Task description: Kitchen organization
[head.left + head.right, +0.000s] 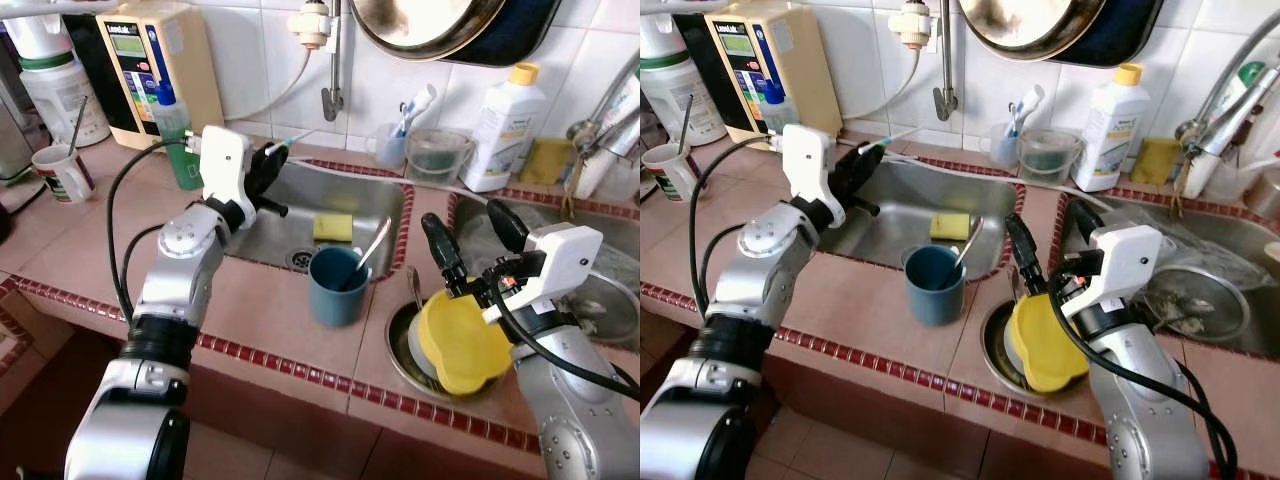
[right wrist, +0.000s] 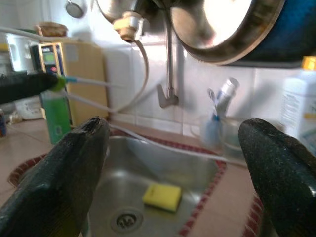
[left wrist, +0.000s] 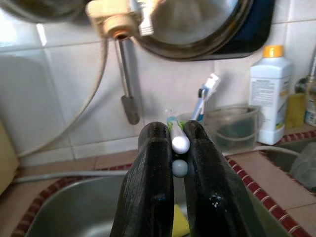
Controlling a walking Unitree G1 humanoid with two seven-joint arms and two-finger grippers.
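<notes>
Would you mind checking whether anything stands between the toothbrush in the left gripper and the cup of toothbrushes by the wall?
Nothing visible does. The left gripper holds the toothbrush above the sink, and the wrist view looks straight to the cup, with the faucet off to one side.

The toothbrush's (image 3: 178, 140) head is hidden beyond the jaws; the pan (image 1: 425, 25) is cut off above.

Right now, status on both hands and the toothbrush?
Left hand shut on white-and-green toothbrush, over steel sink. Right hand open, above yellow lid. Clear holder cup ahead by the wall; nothing between.
</notes>
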